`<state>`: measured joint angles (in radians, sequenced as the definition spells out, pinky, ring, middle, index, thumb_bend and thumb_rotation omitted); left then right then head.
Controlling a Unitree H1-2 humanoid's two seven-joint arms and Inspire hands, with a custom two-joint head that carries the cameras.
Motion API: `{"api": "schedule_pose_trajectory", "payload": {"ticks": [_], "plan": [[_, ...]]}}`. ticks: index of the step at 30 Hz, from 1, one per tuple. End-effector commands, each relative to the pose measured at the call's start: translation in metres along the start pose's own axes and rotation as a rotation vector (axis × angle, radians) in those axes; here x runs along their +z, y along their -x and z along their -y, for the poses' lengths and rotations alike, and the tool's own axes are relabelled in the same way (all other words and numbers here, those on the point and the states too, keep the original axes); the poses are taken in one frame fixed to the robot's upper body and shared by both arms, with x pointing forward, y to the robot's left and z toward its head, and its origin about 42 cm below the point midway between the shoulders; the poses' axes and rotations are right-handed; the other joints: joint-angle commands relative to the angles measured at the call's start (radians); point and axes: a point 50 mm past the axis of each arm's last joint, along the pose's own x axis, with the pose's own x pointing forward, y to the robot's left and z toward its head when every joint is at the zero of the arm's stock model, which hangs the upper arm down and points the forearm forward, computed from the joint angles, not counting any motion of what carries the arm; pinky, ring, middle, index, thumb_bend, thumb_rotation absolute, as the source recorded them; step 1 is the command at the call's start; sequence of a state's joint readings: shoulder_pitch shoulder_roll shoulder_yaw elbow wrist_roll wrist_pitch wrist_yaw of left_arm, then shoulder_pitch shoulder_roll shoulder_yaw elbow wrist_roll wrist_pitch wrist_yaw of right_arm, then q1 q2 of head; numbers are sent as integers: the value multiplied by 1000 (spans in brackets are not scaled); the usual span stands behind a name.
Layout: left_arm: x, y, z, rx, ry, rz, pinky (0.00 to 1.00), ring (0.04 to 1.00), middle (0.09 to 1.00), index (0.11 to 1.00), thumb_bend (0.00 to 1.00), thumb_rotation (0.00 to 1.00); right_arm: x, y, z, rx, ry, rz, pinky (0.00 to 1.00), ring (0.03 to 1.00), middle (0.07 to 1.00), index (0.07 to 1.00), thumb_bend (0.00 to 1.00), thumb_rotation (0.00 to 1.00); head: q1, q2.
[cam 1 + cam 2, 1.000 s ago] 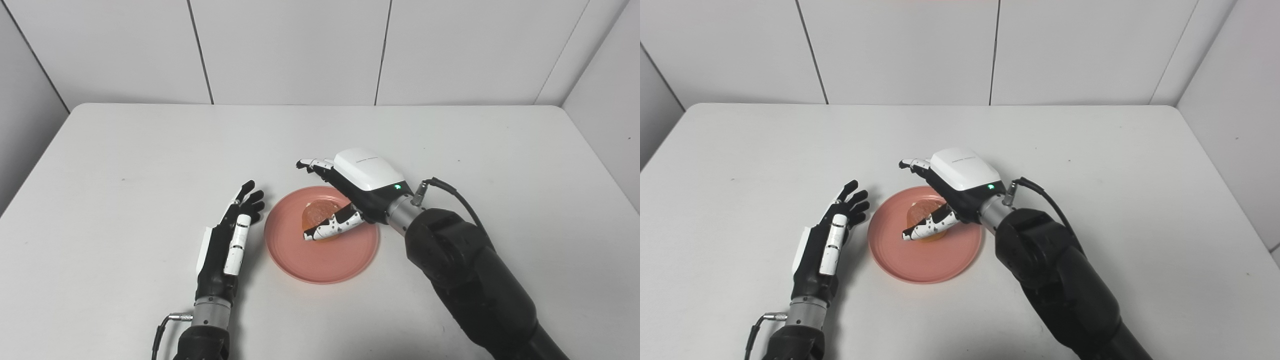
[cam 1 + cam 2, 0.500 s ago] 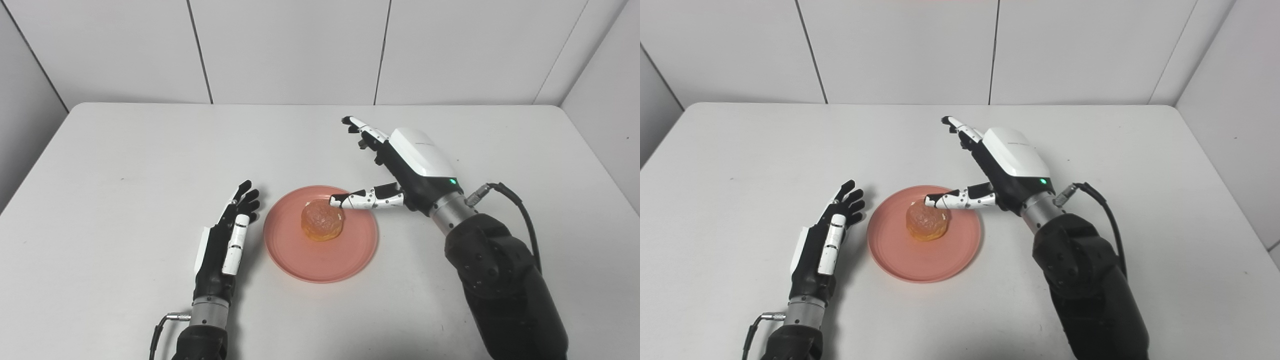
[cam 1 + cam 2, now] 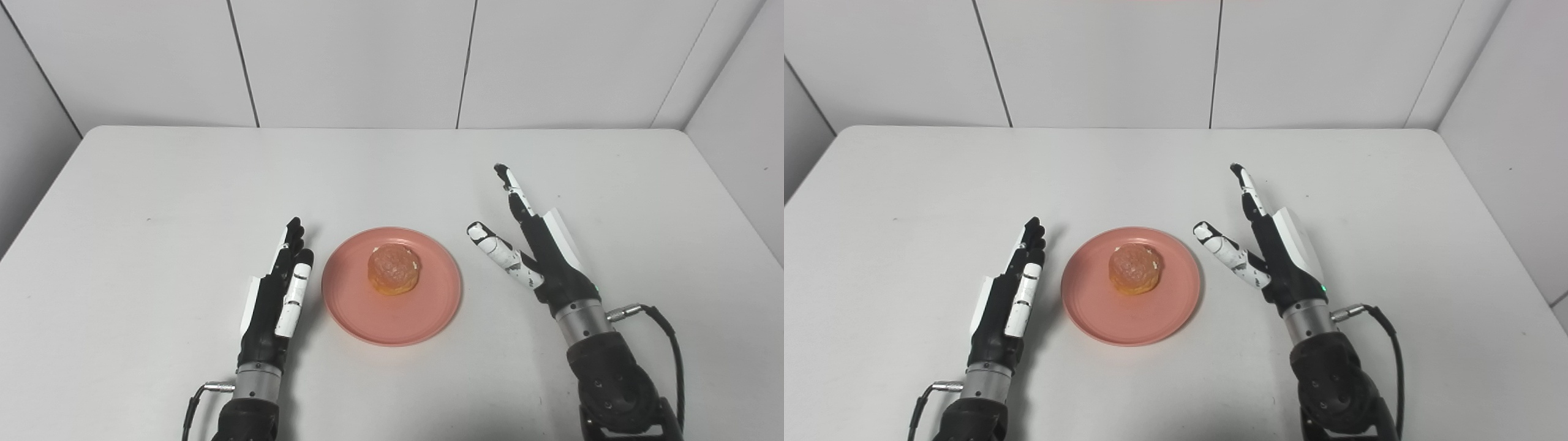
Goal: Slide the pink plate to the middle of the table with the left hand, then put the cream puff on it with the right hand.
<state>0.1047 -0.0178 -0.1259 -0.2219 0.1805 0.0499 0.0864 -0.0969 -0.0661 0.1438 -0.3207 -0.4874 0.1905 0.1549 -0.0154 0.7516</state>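
Note:
The pink plate [image 3: 422, 306] lies in the middle of the white table [image 3: 153, 184]. A golden cream puff [image 3: 394, 277] sits on the plate, a little behind its centre. My left hand [image 3: 275, 300] rests just left of the plate, open, fingers straight and pointing away from me, holding nothing. My right hand [image 3: 539, 257] stands to the right of the plate, apart from it, open with thumb and fingers spread and nothing in it. In the right eye view the cream puff [image 3: 1134, 275] and both hands show the same way.
White wall panels close off the back and both sides of the table. Cables hang from both wrists near the front edge.
My right hand let go of the cream puff on the plate, then drew back to the right and toward me. The left hand straightened its fingers slightly.

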Motion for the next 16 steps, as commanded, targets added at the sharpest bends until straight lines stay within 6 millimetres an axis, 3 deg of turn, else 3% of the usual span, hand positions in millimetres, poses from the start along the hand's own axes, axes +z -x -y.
{"api": "schedule_pose_trajectory", "payload": {"ticks": [1,16], "plan": [[-2,18,-3,21,3,-23,984,991,987,972,532,1000,4,1,-2,-20,-26,75,978,1000,1000,1000,559,1000,4,0],[-14,9,-10,6,43,-53,974,971,968,954,511,1000,-36,-3,-28,29,-234,-46,992,1000,1000,1000,426,1000,64,12]]}}
